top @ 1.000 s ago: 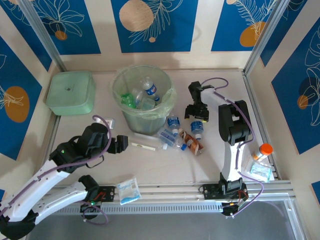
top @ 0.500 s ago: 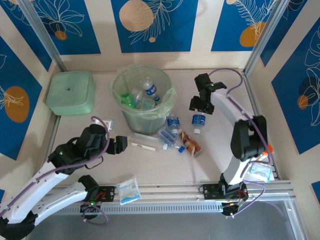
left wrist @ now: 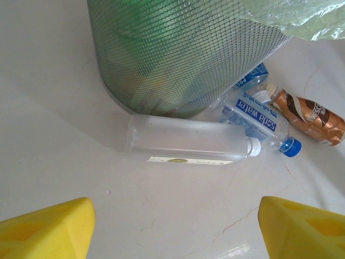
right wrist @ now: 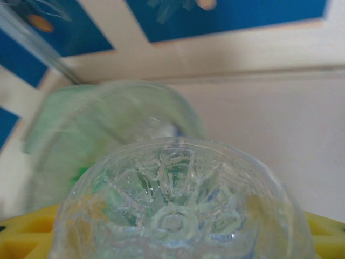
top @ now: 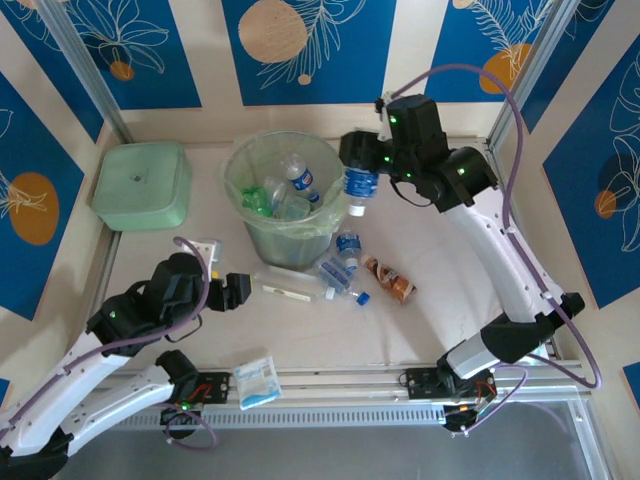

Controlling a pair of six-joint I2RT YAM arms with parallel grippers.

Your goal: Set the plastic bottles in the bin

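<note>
Gripping blue-labelled bottle (top: pixel 360 188): right hand (top: pixel 361 163), raised beside bin (top: pixel 237 165) rim; left hand (top: pixel 234 291) spread wide, empty, well above surface (top: pixel 330 330).

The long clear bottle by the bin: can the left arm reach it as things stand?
Probably yes. The left gripper is open and faces the long clear bottle, with bare table between them; the bin close behind may crowd it.
</note>
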